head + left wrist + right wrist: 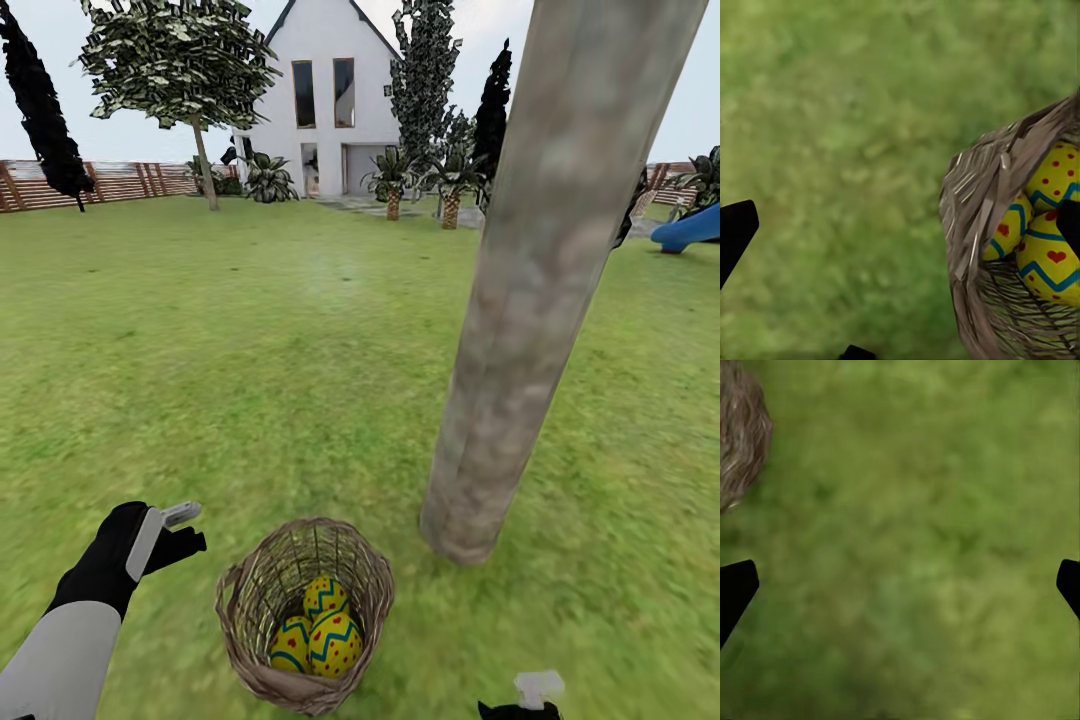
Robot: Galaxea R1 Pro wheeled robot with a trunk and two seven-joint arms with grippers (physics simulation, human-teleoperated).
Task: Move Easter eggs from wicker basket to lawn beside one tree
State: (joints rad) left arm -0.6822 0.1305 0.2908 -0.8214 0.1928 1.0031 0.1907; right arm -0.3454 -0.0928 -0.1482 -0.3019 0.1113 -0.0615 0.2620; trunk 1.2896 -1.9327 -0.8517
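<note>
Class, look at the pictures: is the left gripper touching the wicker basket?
Apart. In the head view, grass shows between the left gripper and the wicker basket.

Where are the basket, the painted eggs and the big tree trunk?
wicker basket [252, 640]: head view, left woven wall.
Easter eggs [335, 642]: head view, frontmost egg's shell.
tree [530, 300]: head view, mid trunk.

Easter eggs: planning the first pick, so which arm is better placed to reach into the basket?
Left, probably: the left gripper hangs open beside the wicker basket, Easter eggs inside the basket.
</note>
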